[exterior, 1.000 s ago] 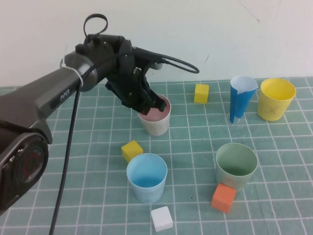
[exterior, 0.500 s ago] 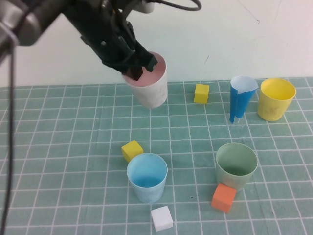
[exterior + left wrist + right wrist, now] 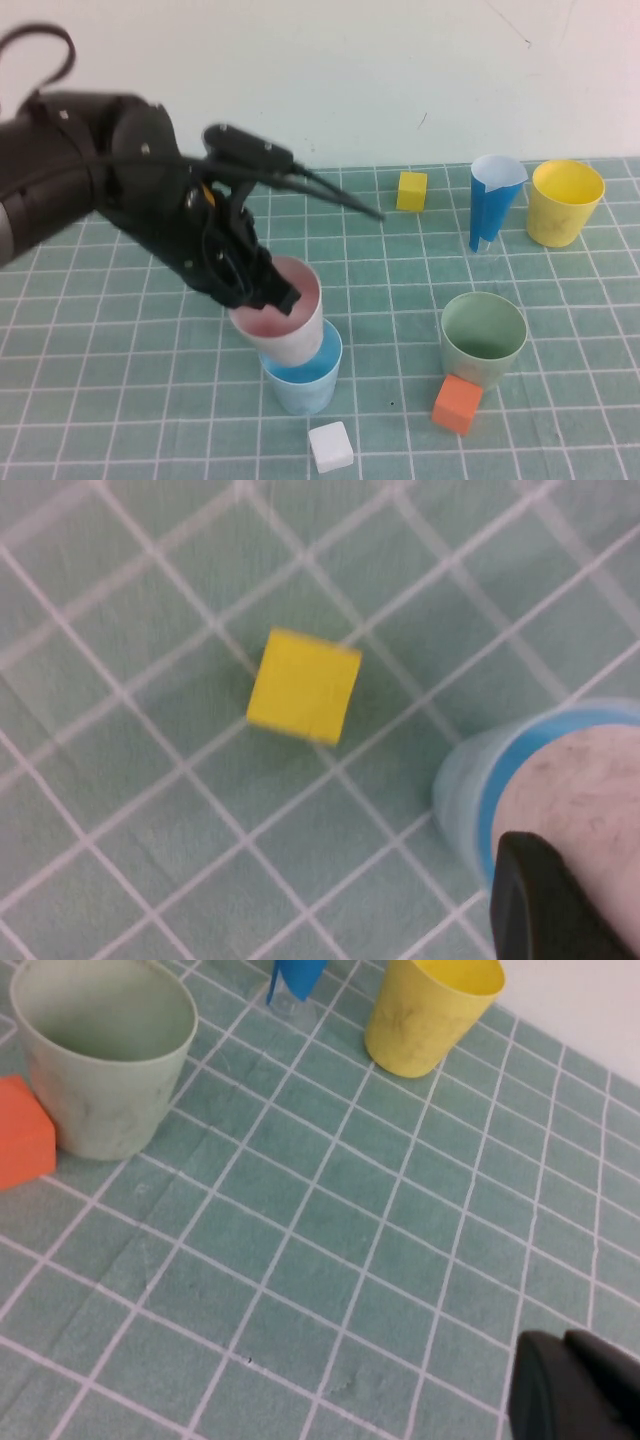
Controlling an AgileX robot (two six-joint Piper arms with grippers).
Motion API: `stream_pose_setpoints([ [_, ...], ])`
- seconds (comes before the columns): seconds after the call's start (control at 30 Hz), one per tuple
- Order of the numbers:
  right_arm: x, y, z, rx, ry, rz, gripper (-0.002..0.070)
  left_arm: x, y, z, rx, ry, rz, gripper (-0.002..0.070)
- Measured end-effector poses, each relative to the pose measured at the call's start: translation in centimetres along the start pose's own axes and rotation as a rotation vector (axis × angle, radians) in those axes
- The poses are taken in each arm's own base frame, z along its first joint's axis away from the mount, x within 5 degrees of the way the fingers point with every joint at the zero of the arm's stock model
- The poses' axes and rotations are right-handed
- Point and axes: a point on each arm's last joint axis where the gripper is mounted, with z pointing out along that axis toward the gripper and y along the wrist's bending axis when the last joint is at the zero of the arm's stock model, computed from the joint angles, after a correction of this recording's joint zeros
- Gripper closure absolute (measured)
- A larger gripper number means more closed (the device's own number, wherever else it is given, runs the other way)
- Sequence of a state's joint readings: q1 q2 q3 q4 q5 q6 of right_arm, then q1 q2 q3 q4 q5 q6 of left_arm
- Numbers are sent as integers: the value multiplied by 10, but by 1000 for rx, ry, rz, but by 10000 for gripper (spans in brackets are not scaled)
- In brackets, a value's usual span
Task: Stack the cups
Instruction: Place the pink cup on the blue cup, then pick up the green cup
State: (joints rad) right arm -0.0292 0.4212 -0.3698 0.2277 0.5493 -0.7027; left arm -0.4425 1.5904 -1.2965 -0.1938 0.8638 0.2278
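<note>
My left gripper [image 3: 272, 296] is shut on the rim of the pink cup [image 3: 287, 318] and holds it tilted, with its base in the mouth of the light blue cup [image 3: 305, 382]. In the left wrist view the pink cup's pale wall [image 3: 585, 785] shows inside the blue rim [image 3: 482, 780], with one dark finger [image 3: 550, 900] on it. The green cup [image 3: 483, 335] stands at the right front and the yellow cup [image 3: 565, 200] at the far right. My right gripper [image 3: 577, 1392] is out of the high view; it hovers shut over bare mat near the green cup [image 3: 105, 1055] and the yellow cup [image 3: 430, 1010].
A tall dark-blue cone cup [image 3: 493, 200] stands beside the yellow cup. A yellow cube [image 3: 411, 190] lies at the back, an orange cube [image 3: 457, 403] against the green cup, and a white cube [image 3: 330, 446] in front of the blue cup. Another yellow cube [image 3: 303, 685] lies under my left arm.
My left gripper lifted the pink cup from the back of the mat, carried it toward the front and lowered it onto the light blue cup. Nothing else has moved.
</note>
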Motion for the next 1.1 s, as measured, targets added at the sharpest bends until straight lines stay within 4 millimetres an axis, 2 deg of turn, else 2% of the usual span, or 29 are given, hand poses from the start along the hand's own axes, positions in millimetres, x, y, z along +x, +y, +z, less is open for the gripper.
stream_pose_setpoints([
  [0.1, 3, 1, 2, -1, 4, 3, 679, 8, 3, 12, -20, -4, 2, 657],
  [0.33, 4, 2, 3, -8, 0, 17, 679, 6, 3, 22, -6, -32, 90, 643],
  [0.4, 3, 3, 3, -14, -5, 22, 679, 6, 1, 24, 19, -33, 114, 597],
  [0.5, 2, 5, 3, -42, -10, 2, 679, 5, -3, 24, 56, -49, 124, 469],
  [0.57, 2, 9, 3, -85, -7, -13, 679, 3, -4, 23, 69, -58, 123, 413],
  [0.63, 0, 12, 3, -152, 13, -41, 679, 1, -5, 21, 73, -70, 125, 392],
  [0.73, -13, 13, 0, -255, 33, -76, 679, -3, -4, 18, 56, -109, 123, 423],
  [0.83, -31, 9, -1, -328, 46, -78, 679, -8, -2, 2, -2, -189, 127, 521],
  [0.9, -42, 4, 5, -364, 60, -64, 679, -10, -1, -16, -54, -258, 149, 582],
  [0.97, -54, -2, 15, -396, 77, -54, 679, -10, -1, -39, -102, -323, 169, 613],
  [1.1, -68, -9, 42, -482, 112, -48, 679, 0, -3, -85, -192, -433, 215, 629],
])
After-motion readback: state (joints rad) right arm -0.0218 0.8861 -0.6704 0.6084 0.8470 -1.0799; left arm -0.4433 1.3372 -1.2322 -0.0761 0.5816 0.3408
